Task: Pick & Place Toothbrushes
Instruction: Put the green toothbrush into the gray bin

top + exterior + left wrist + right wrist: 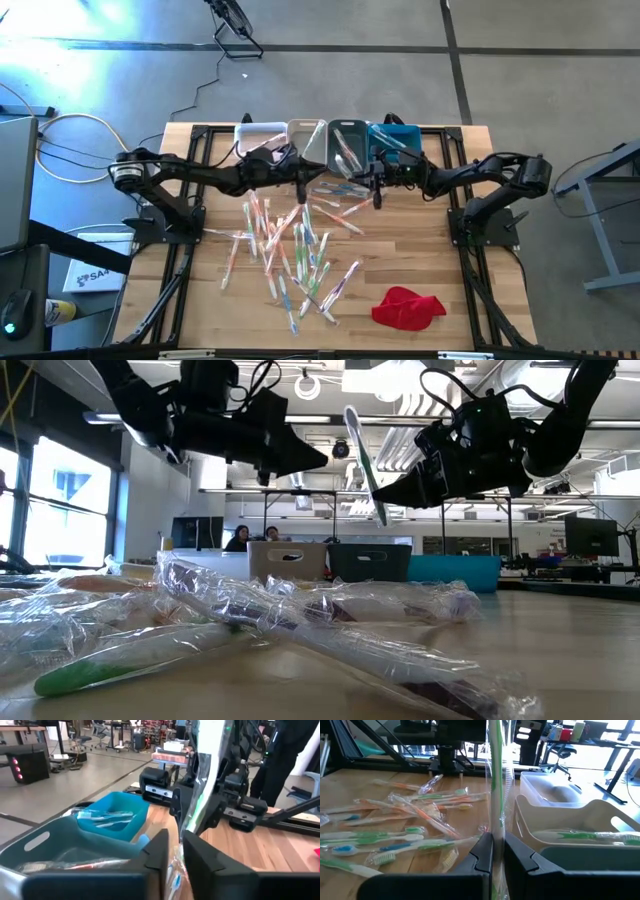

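**Green Toothbrush Held Up Over the Bins**

The right gripper (493,851) pinched a green-handled toothbrush in a clear crinkly wrapper (495,780) between its two dark fingers. The brush stood almost straight up, above the back of the table, near the bins. The left gripper (172,852) was just beside it, its fingers a little apart and empty.

Four small plastic bins sat in a row at the back edge: white (258,133), beige (303,136), grey (345,135) and blue (392,134). The arms covered parts of them. A few wrapped brushes lay inside the blue (107,815) and beige ones.

A heap of wrapped toothbrushes (290,255) lay spread on the light wooden table (440,265). They crossed over each other, so I could not count them. One soft red cloth (407,306) lay well apart from them.
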`<action>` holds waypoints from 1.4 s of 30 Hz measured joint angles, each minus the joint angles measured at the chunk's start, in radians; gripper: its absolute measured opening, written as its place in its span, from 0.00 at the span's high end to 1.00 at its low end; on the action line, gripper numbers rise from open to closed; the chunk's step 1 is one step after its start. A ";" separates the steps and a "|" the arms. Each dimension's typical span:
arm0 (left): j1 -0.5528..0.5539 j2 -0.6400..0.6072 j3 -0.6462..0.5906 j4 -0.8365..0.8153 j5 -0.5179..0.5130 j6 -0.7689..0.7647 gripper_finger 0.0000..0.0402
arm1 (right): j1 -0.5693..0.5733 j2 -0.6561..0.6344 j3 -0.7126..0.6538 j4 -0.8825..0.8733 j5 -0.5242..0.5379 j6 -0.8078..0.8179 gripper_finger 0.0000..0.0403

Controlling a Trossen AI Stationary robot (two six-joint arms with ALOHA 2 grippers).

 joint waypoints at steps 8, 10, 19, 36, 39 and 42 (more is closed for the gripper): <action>0.000 0.000 0.012 0.013 0.019 0.001 0.66 | 0.008 0.000 0.000 0.011 0.000 -0.005 0.96; 0.000 0.000 0.012 0.013 0.019 0.001 0.65 | 0.008 0.000 0.000 0.012 0.000 -0.005 0.96; 0.000 0.000 0.012 0.028 0.024 0.005 0.65 | 0.008 0.000 0.000 0.021 0.000 -0.018 0.96; -0.001 0.166 0.179 0.079 0.200 0.037 0.65 | 0.007 0.000 0.000 -0.003 0.001 -0.031 0.96; 0.000 0.167 0.195 0.052 0.195 0.053 0.65 | 0.007 0.000 0.000 -0.014 0.002 -0.027 0.96; 0.000 0.167 0.195 0.041 0.195 0.070 0.65 | 0.007 0.000 0.000 -0.016 0.002 -0.023 0.96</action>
